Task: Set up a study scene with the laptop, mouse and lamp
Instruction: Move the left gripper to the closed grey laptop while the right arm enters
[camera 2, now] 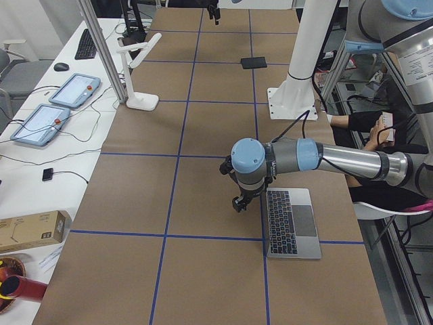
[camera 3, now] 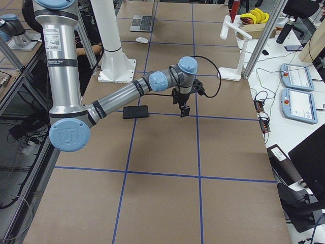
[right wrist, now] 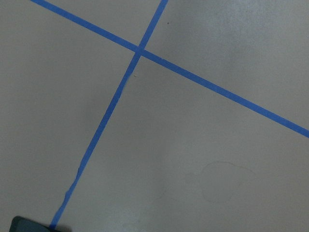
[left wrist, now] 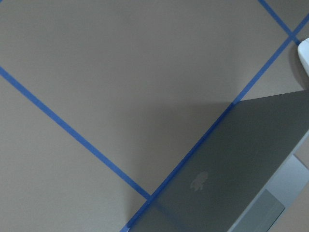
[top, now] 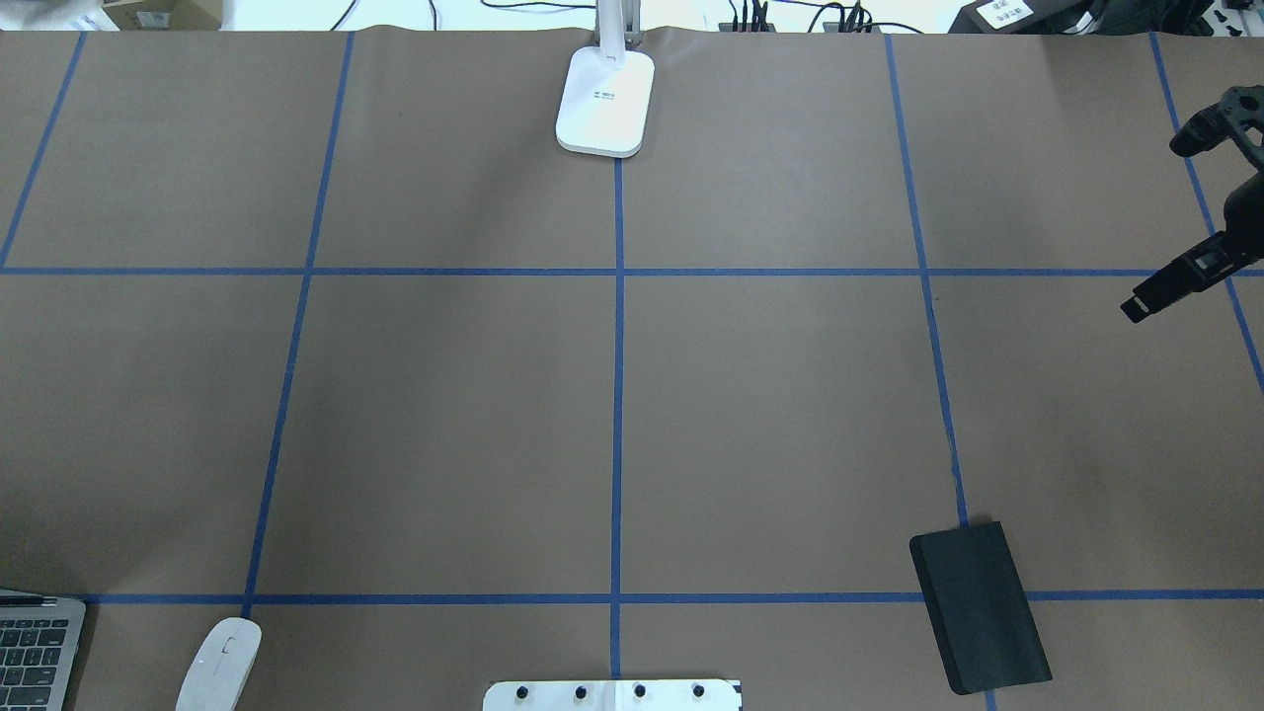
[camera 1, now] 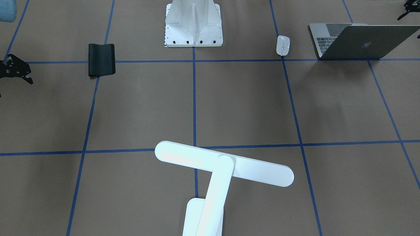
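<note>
Laptop (top: 35, 647): open, near left corner of table (top: 770, 395)
Left gripper (camera 2: 238, 201): raised just beside laptop; fingers spread wide
Mouse (top: 219, 667): right of laptop, apart
Lamp (top: 604, 104): far edge, centre
Black pad (top: 978, 607): near right
Right gripper (top: 1155, 227): far right, fingers spread wide, holding nothing

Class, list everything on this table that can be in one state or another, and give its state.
laptop: open, lid raised.
mouse: lying flat, untouched.
lamp: standing on its base; lit or not, cannot tell.
left gripper: holds nothing; open.
right gripper: holds nothing; open.
</note>
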Motion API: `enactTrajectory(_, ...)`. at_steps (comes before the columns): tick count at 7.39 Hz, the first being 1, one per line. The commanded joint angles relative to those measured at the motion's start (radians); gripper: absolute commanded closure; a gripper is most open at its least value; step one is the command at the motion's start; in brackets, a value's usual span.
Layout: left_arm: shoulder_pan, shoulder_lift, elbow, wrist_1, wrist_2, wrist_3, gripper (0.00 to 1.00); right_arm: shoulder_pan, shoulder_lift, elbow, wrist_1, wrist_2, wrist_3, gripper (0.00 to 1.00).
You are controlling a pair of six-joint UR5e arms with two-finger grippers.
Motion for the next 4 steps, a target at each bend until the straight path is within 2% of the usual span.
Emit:
enactTrajectory(1,0.052,0.0,-0.001,0.046,-0.088,-0.009,0.0,-0.002,0.0,-0.016,0.0,-0.001,-0.008,0.0)
enactTrajectory(4,0.104,-0.003,-0.002,0.037,-0.088,-0.003,0.0,-0.002,0.0,-0.022,0.0,-0.004,-0.011,0.0)
